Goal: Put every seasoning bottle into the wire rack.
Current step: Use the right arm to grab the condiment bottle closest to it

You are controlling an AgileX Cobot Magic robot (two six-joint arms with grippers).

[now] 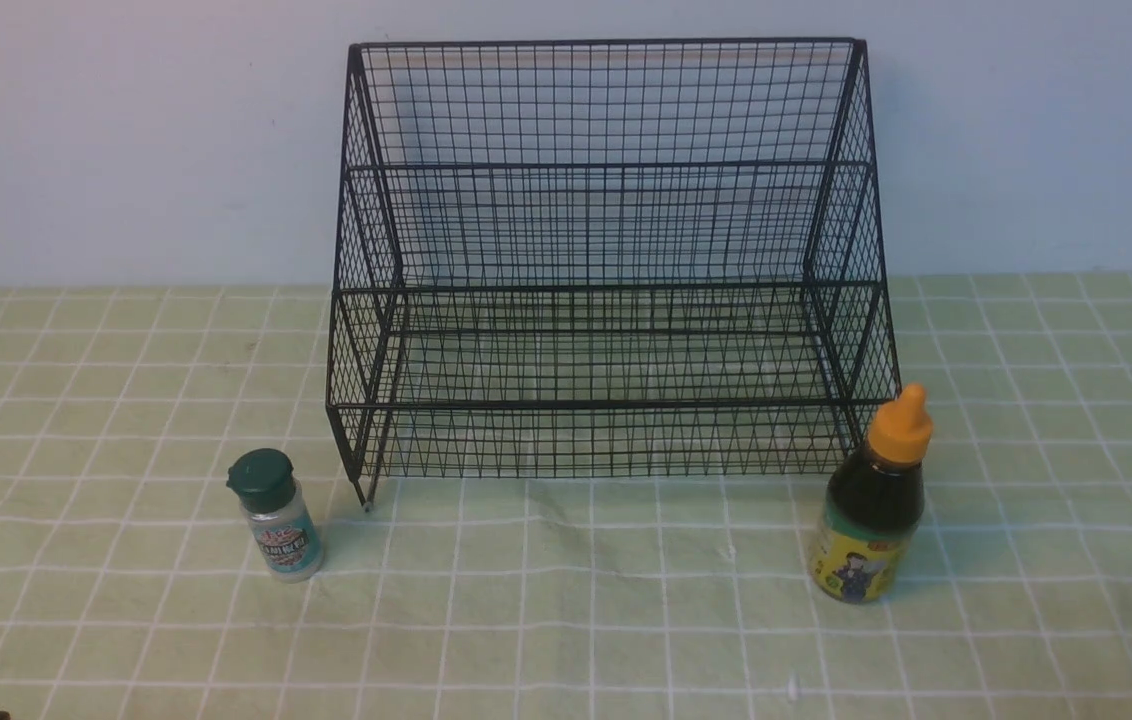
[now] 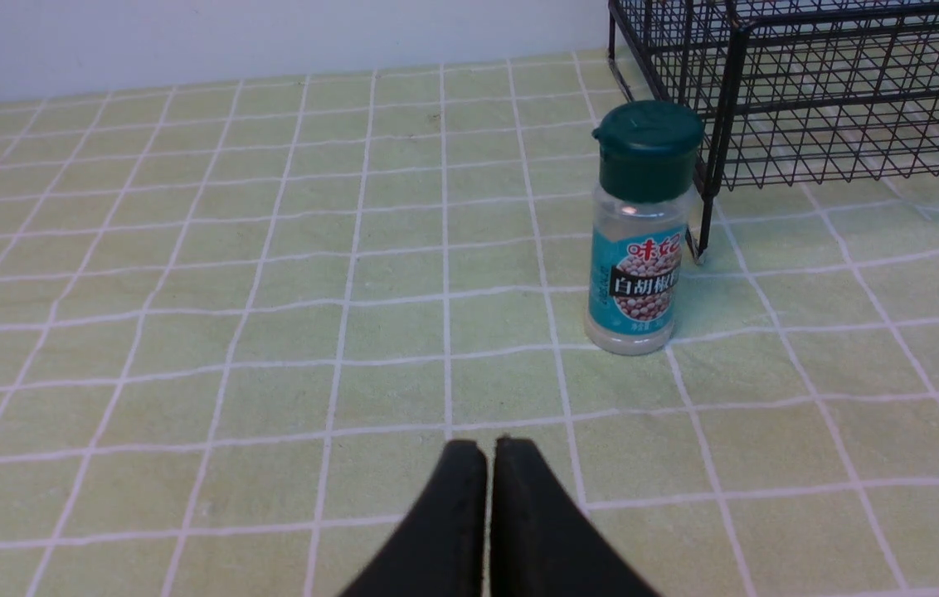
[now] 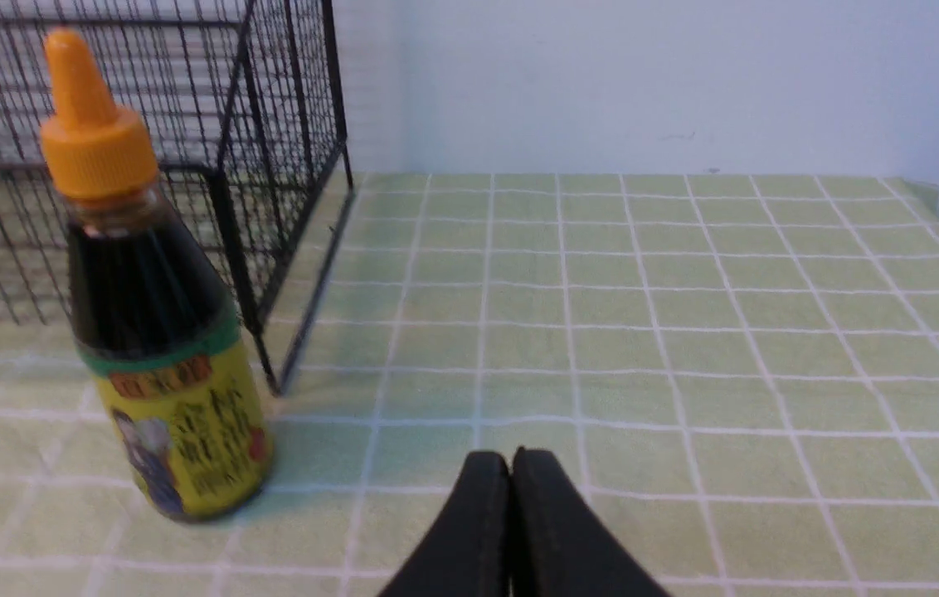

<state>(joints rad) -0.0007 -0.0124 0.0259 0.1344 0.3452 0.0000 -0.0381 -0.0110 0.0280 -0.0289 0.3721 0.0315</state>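
Shaker jar: the small clear shaker jar, with a dark green cap and a teal label, stands upright on the cloth. It is outside the rack, just beside the rack's left front leg, and the front view shows a gap between them.
Sauce bottle: the taller dark-sauce bottle, with an orange pointed cap and a yellow label, stands upright outside the rack at its right front corner. It sits slightly nearer the camera than the leg there, and its cap overlaps the corner mesh in the front view.
Wire rack: the black wire rack sits centred toward the back of the table. Both of its tiers are empty and neither bottle is in it yet.
Left gripper: the left gripper has its black fingers pressed together on nothing. It hangs over the cloth, well apart from the shaker jar.
Right gripper: the right gripper is likewise closed and empty-handed, low over the cloth and apart from the sauce bottle.
Setting: a pale green tablecloth with a white grid covers the table, and a plain light wall stands behind it.
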